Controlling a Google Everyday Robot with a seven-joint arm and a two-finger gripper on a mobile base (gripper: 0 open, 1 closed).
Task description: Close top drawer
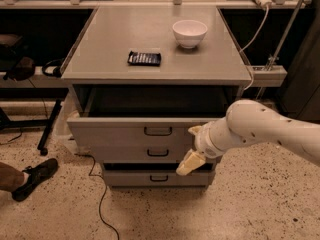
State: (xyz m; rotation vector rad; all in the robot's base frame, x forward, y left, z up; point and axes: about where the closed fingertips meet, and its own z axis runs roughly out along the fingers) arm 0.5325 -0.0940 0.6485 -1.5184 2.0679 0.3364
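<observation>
Lining up a push, the gripper (192,146), spread wide and empty, hangs before the right end of the pulled-out top drawer (117,129); next it likely must press that front squarely and drive it inward.

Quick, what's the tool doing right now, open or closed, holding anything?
Tool: open, holding nothing, in front of the right end of the pulled-out wide grey metal top drawer.

No legible text anywhere, nor on the hand (193,147) before the middle drawer (125,153).
</observation>
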